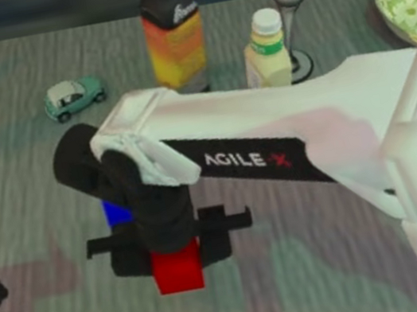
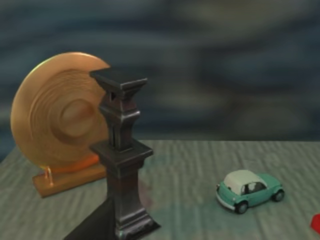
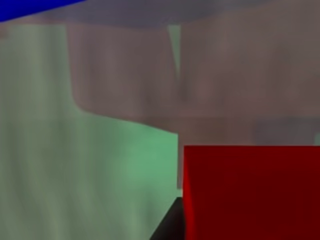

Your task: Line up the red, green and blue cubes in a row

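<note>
The red cube [image 1: 177, 268] is held in the right gripper [image 1: 172, 247] near the blue cube [image 1: 116, 213]; no green cube is seen, so the row is unfinished.

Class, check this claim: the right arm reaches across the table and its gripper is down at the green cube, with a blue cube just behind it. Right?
Not quite. The cube at the right gripper is the red cube, not a green one; no green cube shows anywhere. The top view shows it, with the blue cube just behind, as stated.
</note>
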Available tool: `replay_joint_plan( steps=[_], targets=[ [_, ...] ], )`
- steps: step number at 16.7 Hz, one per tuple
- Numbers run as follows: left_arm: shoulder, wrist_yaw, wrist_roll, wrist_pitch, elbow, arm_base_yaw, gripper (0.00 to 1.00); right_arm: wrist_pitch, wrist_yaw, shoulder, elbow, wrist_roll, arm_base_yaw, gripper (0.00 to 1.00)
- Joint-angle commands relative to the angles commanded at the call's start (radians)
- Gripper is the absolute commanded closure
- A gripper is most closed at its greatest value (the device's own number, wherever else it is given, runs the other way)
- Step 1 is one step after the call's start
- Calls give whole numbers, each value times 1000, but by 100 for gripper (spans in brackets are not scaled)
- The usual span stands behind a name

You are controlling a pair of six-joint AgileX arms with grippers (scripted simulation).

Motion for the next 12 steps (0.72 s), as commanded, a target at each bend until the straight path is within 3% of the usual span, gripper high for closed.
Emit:
replay_joint_plan(
  steps=[5, 12],
  targets=[
    [0, 0, 0, 0, 0, 0, 0, 24, 1, 7, -22, 0, 2, 100],
    [0, 0, 0, 0, 0, 0, 0, 24, 1, 7, -22, 0, 2, 47]
  ],
)
